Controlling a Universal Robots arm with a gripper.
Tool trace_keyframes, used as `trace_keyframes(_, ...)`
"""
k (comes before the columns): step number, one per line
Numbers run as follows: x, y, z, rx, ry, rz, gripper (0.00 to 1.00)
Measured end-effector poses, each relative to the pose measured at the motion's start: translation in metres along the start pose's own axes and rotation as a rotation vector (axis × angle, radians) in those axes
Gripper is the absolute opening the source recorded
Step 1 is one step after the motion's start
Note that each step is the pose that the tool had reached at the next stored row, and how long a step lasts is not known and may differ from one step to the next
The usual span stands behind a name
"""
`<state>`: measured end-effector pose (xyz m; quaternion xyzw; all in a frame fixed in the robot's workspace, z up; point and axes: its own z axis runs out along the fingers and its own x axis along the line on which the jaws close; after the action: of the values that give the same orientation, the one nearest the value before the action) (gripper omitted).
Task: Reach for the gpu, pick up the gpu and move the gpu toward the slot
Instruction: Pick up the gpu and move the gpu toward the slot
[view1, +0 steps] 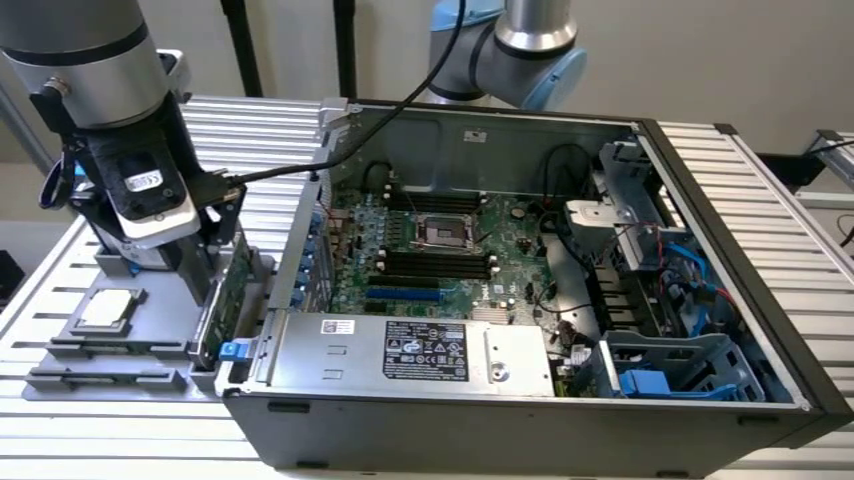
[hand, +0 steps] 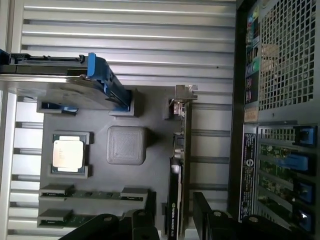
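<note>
The gripper (view1: 211, 275) is hanging at about nine o'clock in the exterior view, over the grey parts fixture (view1: 80, 358) that is sitting just beside the open computer case (view1: 400, 440). Its fingers (hand: 145, 220) are standing apart, straddling the gpu (hand: 177, 165) with a sliver of gap showing on each side, so nothing is being clamped. The gpu is standing on edge in the fixture, between the case wall and the CPU chip (hand: 68, 154), with its metal bracket (hand: 183, 100) at the end far from the fingers. A hard drive in a blue frame (hand: 70, 87) is resting in the fixture too. Everything is sitting on a ribbed aluminium table (view1: 754, 190). A plain beige wall (view1: 694, 60) is running behind at twelve o'clock, with black posts (view1: 247, 50) standing before it.
</note>
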<state>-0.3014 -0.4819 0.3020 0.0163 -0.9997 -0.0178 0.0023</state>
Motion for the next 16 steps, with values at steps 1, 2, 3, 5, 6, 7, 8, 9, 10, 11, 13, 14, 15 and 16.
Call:
trace_keyframes(1, 0.000, 0.0000, 0.0018, 0.0001, 0.0001, -0.001, 0.42)
trace_keyframes(2, 0.000, -0.0001, 0.0036, 0.0001, 0.0002, -0.001, 0.42)
trace_keyframes(3, 0.000, -0.0002, 0.0054, 0.0001, 0.0001, -0.002, 0.42)
trace_keyframes(5, -0.001, -0.0003, 0.0090, 0.0001, 0.0002, -0.002, 0.42)
trace_keyframes(6, -0.001, -0.0004, 0.0109, 0.0000, 0.0001, -0.002, 0.42)
trace_keyframes(7, -0.001, -0.0005, 0.0128, 0.0000, 0.0001, -0.002, 0.42)
trace_keyframes(8, -0.002, -0.0006, 0.0146, 0.0001, 0.0002, -0.002, 0.42)
trace_keyframes(9, -0.002, -0.0006, 0.0164, 0.0001, 0.0002, -0.002, 0.42)
trace_keyframes(10, -0.003, -0.0007, 0.0182, 0.0001, 0.0002, -0.002, 0.42)
trace_keyframes(11, -0.003, -0.0008, 0.0200, 0.0001, 0.0002, -0.002, 0.42)
trace_keyframes(13, -0.004, -0.0010, 0.0236, 0.0000, 0.0000, -0.002, 0.42)
trace_keyframes(14, -0.004, -0.0010, 0.0254, 0.0001, 0.0001, -0.002, 0.42)
trace_keyframes(15, -0.005, -0.0011, 0.0272, 0.0001, 0.0002, -0.002, 0.42)
trace_keyframes(16, -0.005, -0.0012, 0.0291, 0.0001, 0.0002, -0.002, 0.42)
